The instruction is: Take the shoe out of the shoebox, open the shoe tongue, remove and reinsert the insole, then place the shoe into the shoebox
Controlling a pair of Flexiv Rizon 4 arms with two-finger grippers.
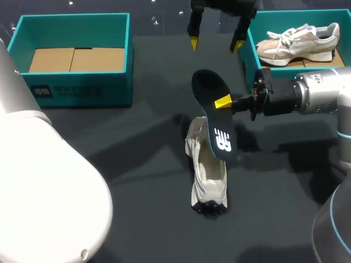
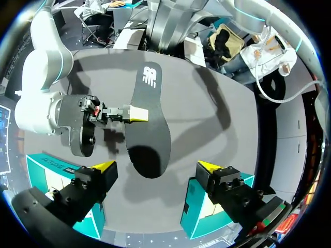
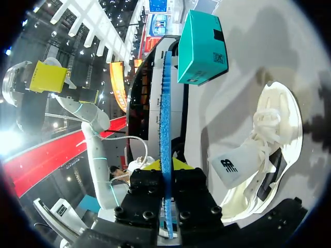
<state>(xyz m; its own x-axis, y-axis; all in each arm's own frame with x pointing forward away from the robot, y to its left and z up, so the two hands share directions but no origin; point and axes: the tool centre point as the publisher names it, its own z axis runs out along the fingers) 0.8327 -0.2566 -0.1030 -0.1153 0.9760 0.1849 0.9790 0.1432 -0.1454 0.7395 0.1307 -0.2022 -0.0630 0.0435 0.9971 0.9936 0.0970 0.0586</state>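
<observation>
My right gripper (image 1: 226, 102) is shut on the edge of a dark insole (image 1: 214, 120) and holds it tilted in the air above a white shoe (image 1: 207, 175) resting on the dark table. In the right wrist view the insole (image 3: 165, 129) stands edge-on between my fingers (image 3: 165, 165), and the shoe (image 3: 264, 150) lies beside it with its tongue pulled out. My left gripper (image 1: 215, 44) hangs open at the table's far side, short of the insole. In its own view the insole (image 2: 147, 124) is just ahead of its open fingers (image 2: 156, 168), and the right gripper (image 2: 135, 113) pinches the insole's side.
A teal shoebox (image 1: 249, 55) at the back right holds a second white shoe (image 1: 299, 44). Another teal box (image 1: 77, 82) at the back left has cardboard in its bottom. My left arm's white body (image 1: 44, 186) fills the near left.
</observation>
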